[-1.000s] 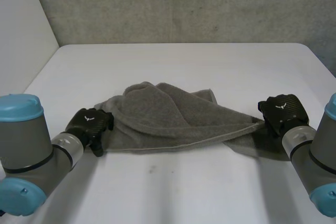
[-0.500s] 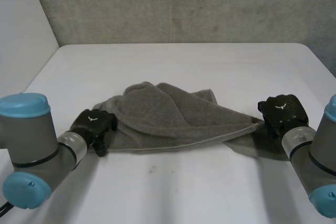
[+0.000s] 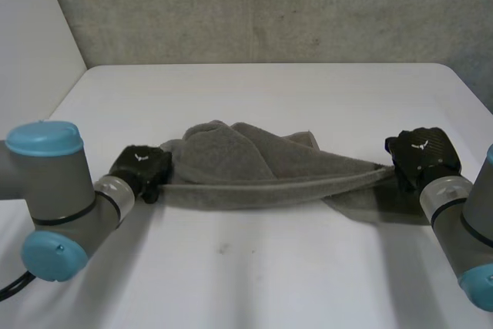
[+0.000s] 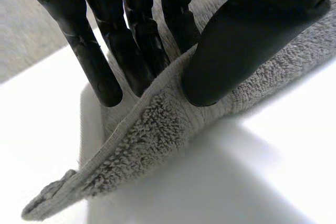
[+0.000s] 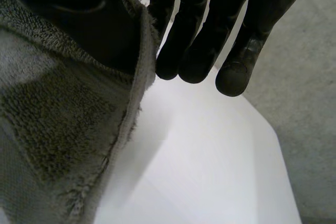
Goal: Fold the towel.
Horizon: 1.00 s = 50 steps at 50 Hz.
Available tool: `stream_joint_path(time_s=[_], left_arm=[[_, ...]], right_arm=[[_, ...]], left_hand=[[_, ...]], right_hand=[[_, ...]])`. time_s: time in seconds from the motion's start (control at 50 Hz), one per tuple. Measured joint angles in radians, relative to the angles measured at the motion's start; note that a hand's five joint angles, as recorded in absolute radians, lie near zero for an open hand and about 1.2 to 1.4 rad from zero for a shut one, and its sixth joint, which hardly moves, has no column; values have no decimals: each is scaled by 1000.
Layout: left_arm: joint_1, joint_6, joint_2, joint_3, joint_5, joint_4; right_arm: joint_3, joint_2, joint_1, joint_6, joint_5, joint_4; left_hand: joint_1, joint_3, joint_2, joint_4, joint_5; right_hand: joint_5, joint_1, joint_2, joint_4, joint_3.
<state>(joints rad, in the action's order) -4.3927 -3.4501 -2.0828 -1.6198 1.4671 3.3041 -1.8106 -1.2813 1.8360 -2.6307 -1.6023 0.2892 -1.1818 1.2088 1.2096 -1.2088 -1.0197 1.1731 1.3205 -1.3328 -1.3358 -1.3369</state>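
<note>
- left robot hand (image 3: pixel 142 167) pinches the towel (image 3: pixel 254 161) at one end
- right robot hand (image 3: pixel 420 156) seems to pinch the other
- long axis runs taut between them

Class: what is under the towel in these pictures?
The towel is pinched up by the left robot hand and right robot hand; bare table shows beneath its raised near edge. Whatever lies under its heaped middle is covered.
</note>
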Motion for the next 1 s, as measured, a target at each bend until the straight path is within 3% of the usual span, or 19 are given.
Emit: stream_joint_path(time_s=[0.14, 0.3, 0.46, 0.58, 0.78, 0.88, 1.0], left_arm=[[-15, 1, 225, -6, 2, -34], [-94, -2, 611, 49, -2, -185], [-122, -3, 741, 143, -4, -325], [-118, -3, 685, 161, -4, -356], [-111, -5, 363, 224, 3, -343], [-94, -9, 178, 360, 9, -336], [-61, -11, -9, 672, 23, -313]], right_arm=[[78, -129, 6, 22, 3, -141], [336, -311, 2, 44, 92, -558], [627, -351, 0, 46, 169, -853], [720, -283, 3, 52, 183, -948], [758, -11, 16, 107, 171, -935], [844, 161, 24, 121, 151, -863], [1100, 344, 69, 119, 77, -692]], left_hand=[[-5, 6, 6, -7, -4], [-14, 7, 7, -7, -9], [-15, 7, 8, -8, -13], [-16, 7, 8, -8, -13], [-16, 7, 8, -8, -13], [-16, 7, 8, -8, -13], [-16, 7, 8, -8, -13]], right_hand=[[0, 0, -1, 0, 0], [0, 0, -1, 0, 0], [3, 1, -1, 0, 0], [3, 2, -1, 0, 0], [3, 3, -1, 0, 0], [3, 3, -1, 0, 0], [3, 3, -1, 0, 0]])
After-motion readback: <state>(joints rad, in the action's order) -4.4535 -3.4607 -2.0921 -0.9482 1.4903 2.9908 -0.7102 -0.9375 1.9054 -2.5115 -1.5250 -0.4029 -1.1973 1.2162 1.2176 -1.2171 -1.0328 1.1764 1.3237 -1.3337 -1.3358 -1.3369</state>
